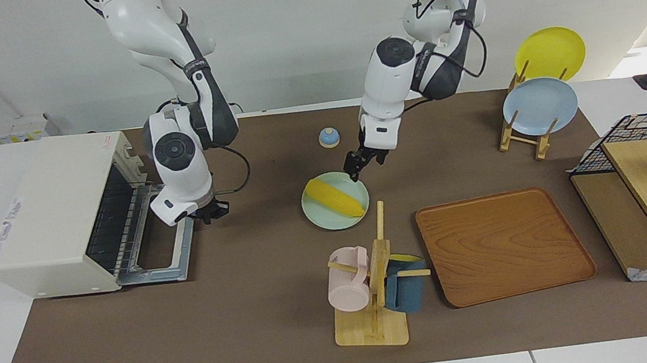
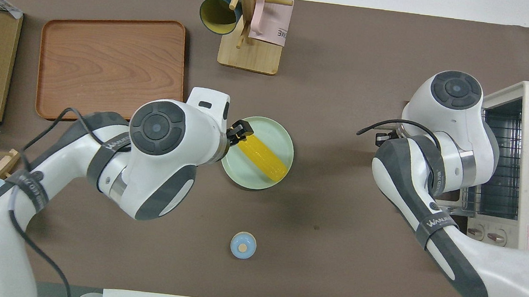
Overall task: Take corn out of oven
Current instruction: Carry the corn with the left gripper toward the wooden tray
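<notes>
The corn [image 1: 334,197] lies on a pale green plate [image 1: 318,215] in the middle of the table, and shows in the overhead view [image 2: 263,158] on the same plate [image 2: 247,173]. My left gripper [image 1: 354,172] hangs well above the plate's rim by the corn's end toward the left arm; from above [image 2: 240,131] it covers that end. The oven [image 1: 53,212] stands at the right arm's end of the table, its door [image 1: 176,253] folded down flat and its wire rack [image 2: 498,161] showing. My right gripper [image 1: 211,209] hovers over the table just past the open door.
A small blue bell [image 1: 329,137] sits nearer to the robots than the plate. A wooden mug rack [image 1: 373,297] with a pink and a blue mug, and a wooden tray [image 1: 501,243], lie farther out. A plate stand [image 1: 537,108] and a wire shelf [image 1: 645,169] are at the left arm's end.
</notes>
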### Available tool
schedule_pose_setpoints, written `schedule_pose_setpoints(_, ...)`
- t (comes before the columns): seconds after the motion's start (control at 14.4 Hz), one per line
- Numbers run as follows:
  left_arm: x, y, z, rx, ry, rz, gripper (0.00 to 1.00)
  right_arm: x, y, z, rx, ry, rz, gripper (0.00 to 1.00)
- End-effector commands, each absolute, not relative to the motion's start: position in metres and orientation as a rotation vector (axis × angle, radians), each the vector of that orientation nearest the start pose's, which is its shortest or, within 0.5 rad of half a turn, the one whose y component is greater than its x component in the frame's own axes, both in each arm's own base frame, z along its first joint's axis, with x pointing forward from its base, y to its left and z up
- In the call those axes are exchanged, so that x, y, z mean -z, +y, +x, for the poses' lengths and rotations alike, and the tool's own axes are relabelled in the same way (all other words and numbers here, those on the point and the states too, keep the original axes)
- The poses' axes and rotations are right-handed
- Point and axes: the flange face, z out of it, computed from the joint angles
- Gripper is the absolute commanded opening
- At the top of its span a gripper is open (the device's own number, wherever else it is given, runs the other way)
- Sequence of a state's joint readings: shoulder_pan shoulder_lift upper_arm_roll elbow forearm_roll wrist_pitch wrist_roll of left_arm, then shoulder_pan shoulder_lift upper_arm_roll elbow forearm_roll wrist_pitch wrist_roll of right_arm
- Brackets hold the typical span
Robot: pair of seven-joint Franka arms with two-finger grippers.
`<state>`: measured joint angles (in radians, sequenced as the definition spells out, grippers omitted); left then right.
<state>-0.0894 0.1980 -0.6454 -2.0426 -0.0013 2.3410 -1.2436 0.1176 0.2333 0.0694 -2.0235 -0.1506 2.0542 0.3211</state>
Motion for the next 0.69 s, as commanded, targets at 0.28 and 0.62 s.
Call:
schedule_pose_setpoints(0.28,-0.311,-0.439,0.436,-0.05,-0.909,-3.198,0.95,-0.29,0.067,0.557,-0.241,0.033,-3.319,0.0)
schedule_pose_setpoints(0.62,-0.327,-0.45,0.458,0.061,-0.786,-3.163,0.0,-0.338,0.053,0.584,-0.325,-0.24,-3.432,0.0)
